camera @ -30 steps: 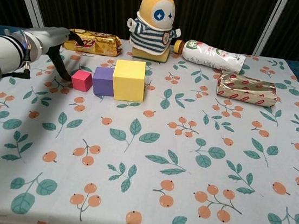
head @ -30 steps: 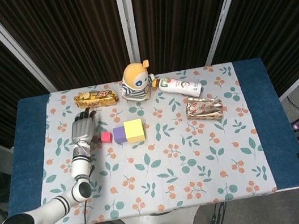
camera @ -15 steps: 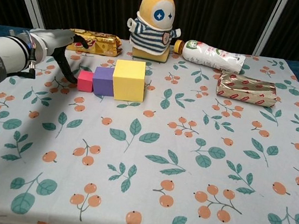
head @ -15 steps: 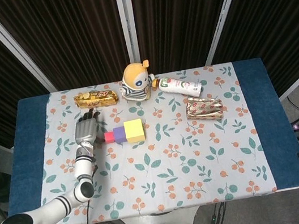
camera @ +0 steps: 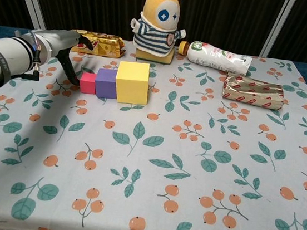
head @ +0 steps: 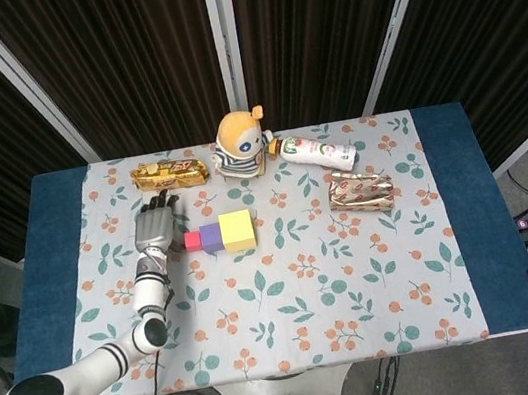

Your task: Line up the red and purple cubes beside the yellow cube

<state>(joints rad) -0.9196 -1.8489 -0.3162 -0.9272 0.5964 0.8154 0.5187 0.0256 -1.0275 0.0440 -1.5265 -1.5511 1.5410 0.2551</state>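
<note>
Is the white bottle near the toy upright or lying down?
Lying down. The white bottle rests on its side on the table, cap toward the plush toy.

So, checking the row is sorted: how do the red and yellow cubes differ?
The red cube is the smallest, the yellow cube the largest and tallest. Red sits at the row's left end by the left hand; yellow at the right end. Both rest flat on the table, aligned.

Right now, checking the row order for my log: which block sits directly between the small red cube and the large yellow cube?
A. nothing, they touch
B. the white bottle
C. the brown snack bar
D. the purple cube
D: the purple cube sits between the small red cube and the large yellow cube, all in one row.
</note>
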